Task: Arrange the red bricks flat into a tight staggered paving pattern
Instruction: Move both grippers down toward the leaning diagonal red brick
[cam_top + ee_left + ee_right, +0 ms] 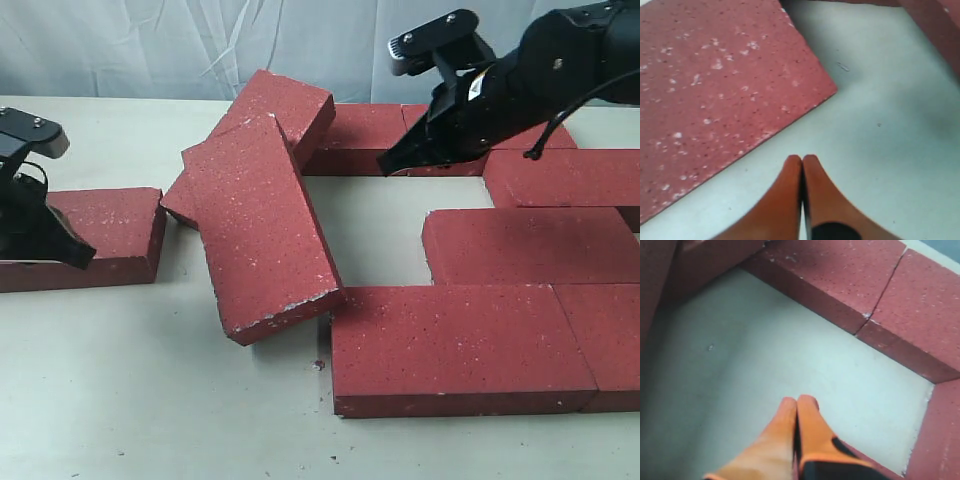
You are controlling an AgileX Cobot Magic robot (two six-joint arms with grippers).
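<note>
both claws [801, 160] [798, 402] closed, empty; tilted brick [262, 225] overlaps another.

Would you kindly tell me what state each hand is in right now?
Left hand: closed, holding nothing.
Right hand: closed, holding nothing.

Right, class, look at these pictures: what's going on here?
Two robot arms are laying red bricks into a paving pattern on a table. Most lie flat on the right, around a bare gap. In the middle, two bricks are piled askew, the top brick tilted across another. A lone brick lies flat at the left. The left gripper is shut and empty beside the lone brick. The right gripper is shut and empty over the gap.
</note>
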